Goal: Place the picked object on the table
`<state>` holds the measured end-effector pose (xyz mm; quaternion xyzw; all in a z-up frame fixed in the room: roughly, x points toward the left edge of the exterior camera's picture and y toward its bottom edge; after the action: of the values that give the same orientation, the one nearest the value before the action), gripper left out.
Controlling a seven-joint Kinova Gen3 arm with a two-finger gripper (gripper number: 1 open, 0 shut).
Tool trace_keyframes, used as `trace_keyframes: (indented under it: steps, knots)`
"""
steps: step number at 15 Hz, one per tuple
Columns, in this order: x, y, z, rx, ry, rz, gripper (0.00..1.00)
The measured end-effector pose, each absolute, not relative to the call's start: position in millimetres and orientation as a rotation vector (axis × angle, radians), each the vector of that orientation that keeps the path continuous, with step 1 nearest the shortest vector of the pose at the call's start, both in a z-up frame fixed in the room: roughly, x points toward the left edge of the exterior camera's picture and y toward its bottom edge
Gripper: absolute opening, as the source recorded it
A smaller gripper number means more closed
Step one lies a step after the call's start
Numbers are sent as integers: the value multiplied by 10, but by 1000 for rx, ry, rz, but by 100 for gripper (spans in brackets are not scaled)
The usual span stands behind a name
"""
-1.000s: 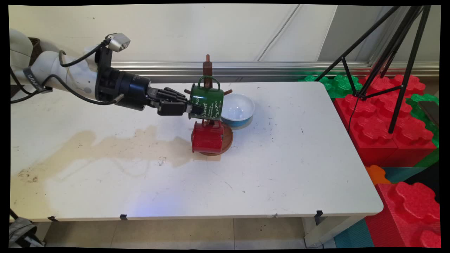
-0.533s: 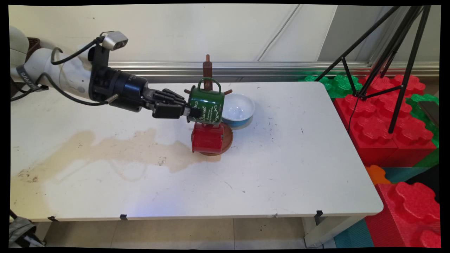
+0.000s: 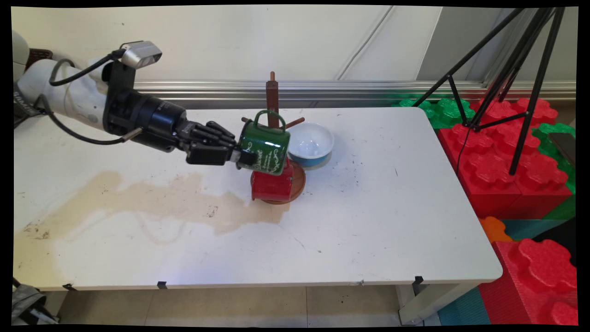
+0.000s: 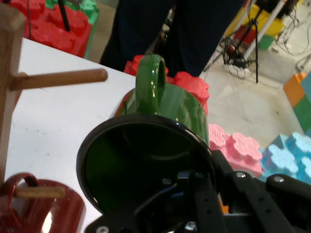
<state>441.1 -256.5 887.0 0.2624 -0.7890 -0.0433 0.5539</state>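
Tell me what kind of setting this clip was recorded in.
Most likely a robotics lab. The hand holds a green mug beside a wooden mug tree on a stained white table; a black tripod and big foam building blocks stand alongside.

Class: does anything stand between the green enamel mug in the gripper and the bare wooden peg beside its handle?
Nothing visible does. The gripper holds the green enamel mug by its rim, and only open space separates its handle from the bare wooden peg. The red enamel mug hangs lower, below that gap.
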Motion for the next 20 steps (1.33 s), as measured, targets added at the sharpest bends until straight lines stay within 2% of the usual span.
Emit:
trace_keyframes:
  steps: [20]
  knots:
    - [5225,-2222,9213,412,-2238,46,0]
